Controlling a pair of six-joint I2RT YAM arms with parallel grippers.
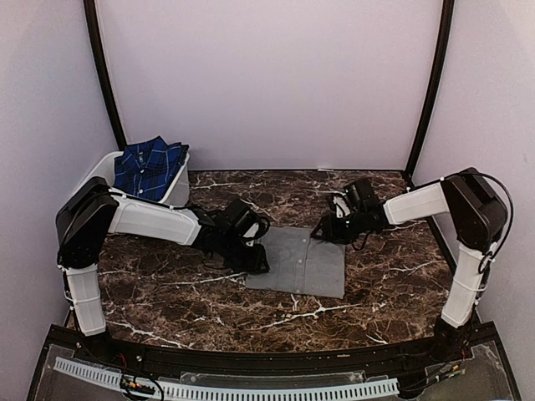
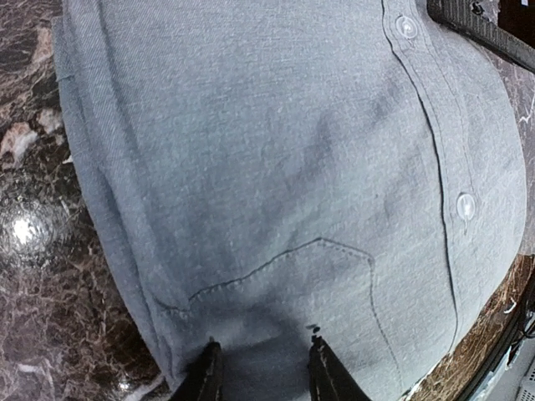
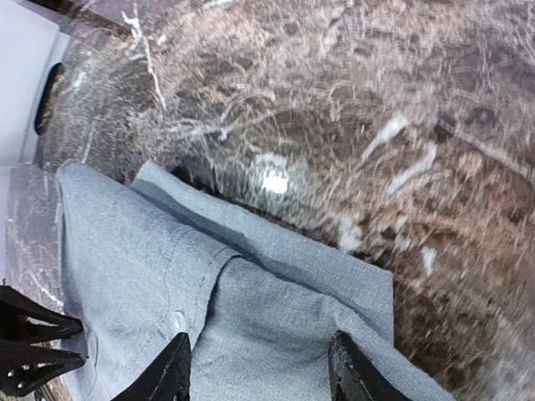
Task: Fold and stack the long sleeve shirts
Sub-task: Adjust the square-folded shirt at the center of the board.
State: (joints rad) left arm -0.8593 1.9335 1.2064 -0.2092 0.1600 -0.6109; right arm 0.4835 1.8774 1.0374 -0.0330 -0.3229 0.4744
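Grey shirt (image 1: 299,261) is laid folded mid-frame on the desk (image 1: 167,292), plaid shirt (image 1: 149,165) is parked upper left in the tub (image 1: 99,170). Left pincer (image 2: 263,376) is partly shut and right pincer (image 3: 259,368) is partly open over the grey one.

Grey shirt (image 1: 303,263) is plain, plaid shirt (image 1: 150,165) navy-and-blue.

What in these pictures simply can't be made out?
- Left wrist view: left gripper, fingers cut by the bottom edge; pinching the grey shirt or not is unclear.
- Top view: plaid shirt partly hidden by the white tub wall; folded or not, unclear.
- Right wrist view: marble table is blurred.
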